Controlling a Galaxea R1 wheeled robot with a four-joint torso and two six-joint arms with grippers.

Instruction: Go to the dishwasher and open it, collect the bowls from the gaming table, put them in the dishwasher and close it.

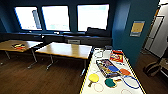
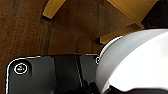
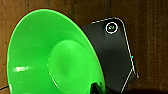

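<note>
Head view: gaming table (image 1: 135,75), white top w/ yellow edge, sits lower right of the room. On it: yellow paddle (image 1: 93,77), teal paddle (image 1: 110,82), orange paddle (image 1: 125,72), thin blue ring (image 1: 131,82), a box w/ colourful print (image 1: 108,67) and a red-orange booklet (image 1: 116,56) toward the far end. Two wood-topped tables (image 1: 66,49) stand beyond, to the left, under three bright windows (image 1: 56,18). Dark wood floor (image 1: 37,80) throughout.

Right wrist view: large bright green bowl (image 3: 52,55) very close to cam, seen on its side, rim up against the robot's dark plate. Fingers not discernible; grip state cannot be confirmed.

Left wrist view: white bowl (image 2: 135,62) large beside the dark plate, above the floor; yellow wooden legs (image 2: 52,8) nearby. Fingers not discernible here either; grip state cannot be confirmed.
</note>
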